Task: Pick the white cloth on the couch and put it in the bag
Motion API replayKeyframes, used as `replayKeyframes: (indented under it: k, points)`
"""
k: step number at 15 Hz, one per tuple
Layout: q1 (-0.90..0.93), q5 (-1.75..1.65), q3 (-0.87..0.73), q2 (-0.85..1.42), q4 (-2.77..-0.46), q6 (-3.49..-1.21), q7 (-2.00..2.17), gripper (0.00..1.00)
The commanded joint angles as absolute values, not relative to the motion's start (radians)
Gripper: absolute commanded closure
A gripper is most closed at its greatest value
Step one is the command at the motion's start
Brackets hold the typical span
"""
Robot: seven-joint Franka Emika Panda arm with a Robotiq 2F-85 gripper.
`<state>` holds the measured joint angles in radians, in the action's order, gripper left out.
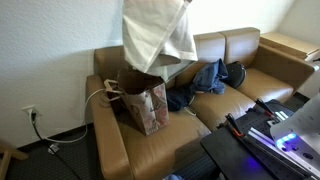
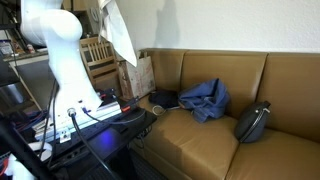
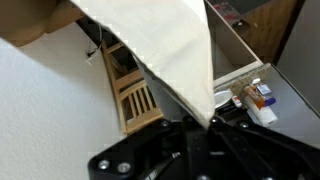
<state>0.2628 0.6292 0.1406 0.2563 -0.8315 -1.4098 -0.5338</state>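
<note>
The white cloth [image 1: 158, 35] hangs in long folds from above the frame, its lower edge just over the open top of the brown paper bag [image 1: 146, 105]. The bag stands on the left seat of the tan couch [image 1: 250, 85]. In an exterior view the cloth [image 2: 118, 30] dangles beside the white arm, above the bag [image 2: 139, 76] at the couch's [image 2: 200, 140] end. In the wrist view my gripper [image 3: 206, 122] is shut on the cloth [image 3: 150, 40], which is pinched to a point between the jaws and spreads away from them.
A dark blue garment [image 1: 205, 80] and a dark round bag [image 2: 255, 122] lie on the other seats. A wooden chair [image 3: 135, 95] and a shelf with small items [image 3: 255, 95] stand by the wall. The robot's stand with lit electronics [image 2: 90, 112] fronts the couch.
</note>
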Motion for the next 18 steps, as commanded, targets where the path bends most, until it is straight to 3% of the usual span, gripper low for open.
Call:
replayKeyframes:
  k: [1, 18]
  points:
    - [0.282, 0.533, 0.135, 0.286, -0.746, -1.415, -0.604, 0.99]
    - [0.269, 0.685, 0.223, 0.350, -0.735, -1.276, -0.771, 0.99]
